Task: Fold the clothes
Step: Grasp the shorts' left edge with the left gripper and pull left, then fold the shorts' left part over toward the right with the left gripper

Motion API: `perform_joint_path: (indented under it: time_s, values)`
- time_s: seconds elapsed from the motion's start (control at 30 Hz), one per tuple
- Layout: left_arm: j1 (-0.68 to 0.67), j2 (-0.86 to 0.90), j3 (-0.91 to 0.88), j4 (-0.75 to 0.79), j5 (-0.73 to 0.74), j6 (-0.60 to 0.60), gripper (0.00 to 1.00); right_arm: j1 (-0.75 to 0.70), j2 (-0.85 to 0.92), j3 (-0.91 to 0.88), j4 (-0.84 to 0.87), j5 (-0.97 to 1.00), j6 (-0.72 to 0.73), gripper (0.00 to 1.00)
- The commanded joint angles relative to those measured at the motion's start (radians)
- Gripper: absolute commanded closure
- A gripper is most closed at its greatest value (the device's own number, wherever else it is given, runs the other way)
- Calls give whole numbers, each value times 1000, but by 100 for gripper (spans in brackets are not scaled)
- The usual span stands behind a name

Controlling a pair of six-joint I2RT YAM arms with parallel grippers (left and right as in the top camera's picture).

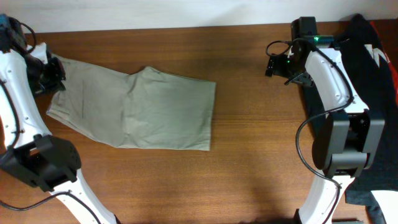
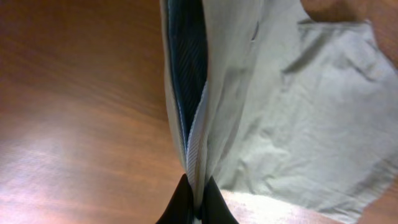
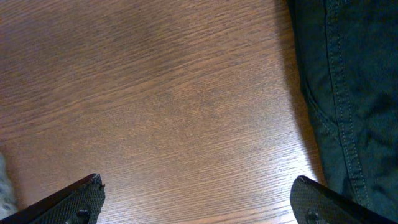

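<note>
Wood table (image 1: 249, 137) fills the overhead view. Shorts (image 1: 146, 109), light khaki, lie on its left half, spread mostly flat w/ a few creases. Their long axis runs left-right: one end is squared off near table centre, the other reaches the far left by the L gripper (image 1: 55, 76). Dark clothes (image 1: 373, 62) are piled at the far right edge, partly under the R arm (image 1: 333, 81) and well apart from the shorts. R arm is white w/ black joints, reaching up the right side, cable looping off it. L arm (image 1: 15, 99), same build, curves up the left side. R gripper (image 1: 275, 65) hangs over bare wood left of the dark pile, touching nothing. In the L wrist view the L gripper (image 2: 196, 210) has its jaws pinched narrow on the shorts' waistband edge (image 2: 198, 143). The band gapes above the pinch, showing a dark ribbed lining (image 2: 186, 62). The rest of the shorts (image 2: 311, 118) lies on the table (image 2: 74, 99) to the right of the pinch. In the R wrist view the R gripper (image 3: 199, 208) has jaws spread wide, one fingertip (image 3: 78, 199) at each lower corner, only table (image 3: 174, 93) between them. Dark clothes (image 3: 351, 99) w/ double stitch lines run down the right side of that view, just beside the right-hand fingertip; whether they touch can't be told.
</note>
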State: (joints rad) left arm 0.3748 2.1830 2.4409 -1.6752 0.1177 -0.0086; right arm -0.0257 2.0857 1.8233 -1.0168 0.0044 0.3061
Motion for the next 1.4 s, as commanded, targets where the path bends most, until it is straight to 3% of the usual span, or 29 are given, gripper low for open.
perform_joint_path:
  time_s: [0.0, 0.1, 0.43, 0.63, 0.83, 1.2, 1.37]
  values:
    - [-34, -29, 67, -13, -86, -45, 100, -6, -21, 15, 1, 16, -2, 1]
    - [-104, -52, 67, -13, -195, -56, 100, -6, -21, 15, 1, 16, -2, 1]
    - [-401, -56, 66, -13, -188, -60, 99, -6, -21, 15, 1, 16, -2, 1]
    - [-499, -55, 55, -13, -116, -59, 99, -6, -21, 15, 1, 16, -2, 1]
    - [-574, -55, -143, 68, -32, -58, 99, -6, -21, 15, 1, 16, -2, 1]
    - [-697, -55, -327, 252, 34, -55, 99, -6, -21, 15, 1, 16, -2, 1]
    - [-698, -55, -459, 383, 168, -55, 99, -6, -21, 15, 1, 16, -2, 1]
